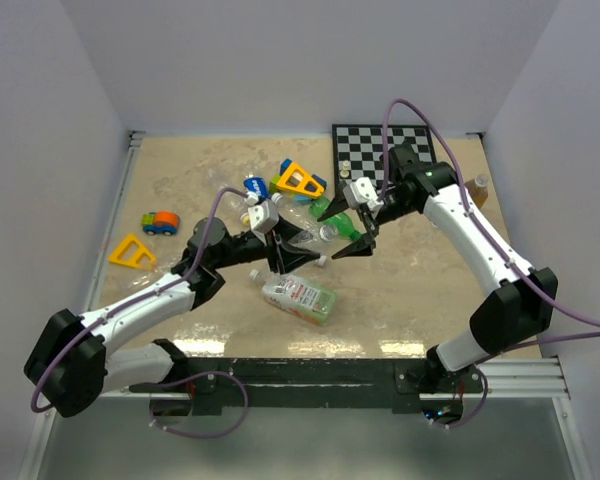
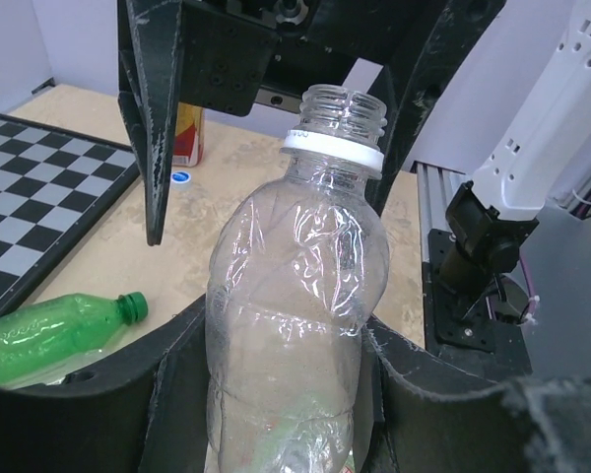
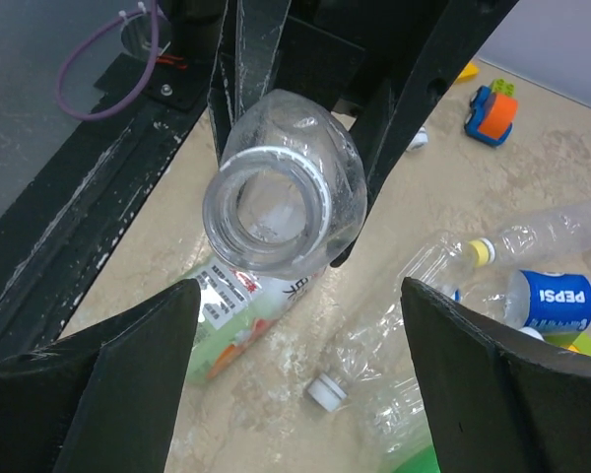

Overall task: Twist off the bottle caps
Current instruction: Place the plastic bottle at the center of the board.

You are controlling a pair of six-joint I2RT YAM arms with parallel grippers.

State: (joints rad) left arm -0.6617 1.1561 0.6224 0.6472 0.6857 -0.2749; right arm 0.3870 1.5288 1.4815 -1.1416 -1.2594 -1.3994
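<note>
While the left gripper [image 2: 286, 330] clamps the clear bottle [image 2: 297, 236], the right gripper [image 3: 300, 286] is spread wide, empty, clear of the bare neck on both sides; 1 white cap [image 3: 325, 391] lies on the table [image 3: 532, 168].

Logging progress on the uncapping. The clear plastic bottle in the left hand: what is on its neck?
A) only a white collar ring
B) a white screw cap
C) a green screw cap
A: the clear crumpled plastic bottle in the left hand shows a bare threaded mouth above its white collar ring.
</note>
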